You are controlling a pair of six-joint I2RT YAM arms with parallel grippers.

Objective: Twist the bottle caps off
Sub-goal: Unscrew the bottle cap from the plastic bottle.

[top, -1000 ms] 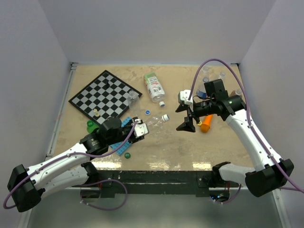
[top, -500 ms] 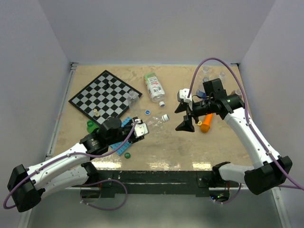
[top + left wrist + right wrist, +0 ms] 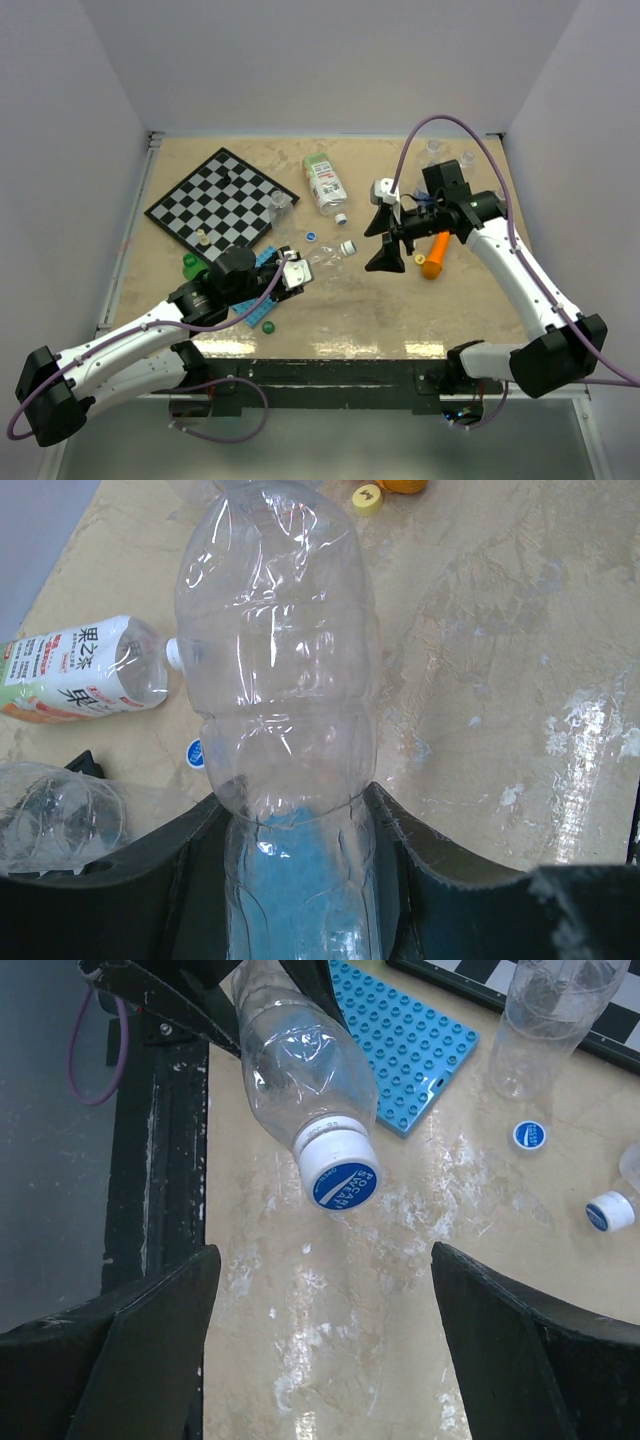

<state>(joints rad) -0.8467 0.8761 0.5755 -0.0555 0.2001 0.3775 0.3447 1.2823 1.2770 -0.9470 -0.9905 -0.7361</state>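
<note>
Since a second ago the right gripper [image 3: 383,242] has edged a little closer to the clear bottle [image 3: 320,258], while the left arm has kept its place. The left gripper [image 3: 293,272] is clamped on the lower body of the clear bottle [image 3: 275,660], a finger pressed against each side, and holds it off the table with the neck pointing away from the left arm. Its white cap [image 3: 340,1175], with a blue printed top, is on the neck and faces the right gripper [image 3: 322,1260]. The jaws of that gripper stand wide apart and empty, just short of the cap and touching neither it nor the bottle. Beyond the neck of the clear bottle lies a loose blue cap [image 3: 311,237] on the table. Further beyond it lies the labelled bottle [image 3: 324,182] on its side, with a white cap [image 3: 341,217] on its neck. Under the held end of the clear bottle sits a blue studded plate [image 3: 400,1040]. A loose green cap [image 3: 268,325] lies on the near side of the clear bottle, by the left arm. The orange carrot toy [image 3: 434,255] lies well past the capped end, behind the right gripper.
</note>
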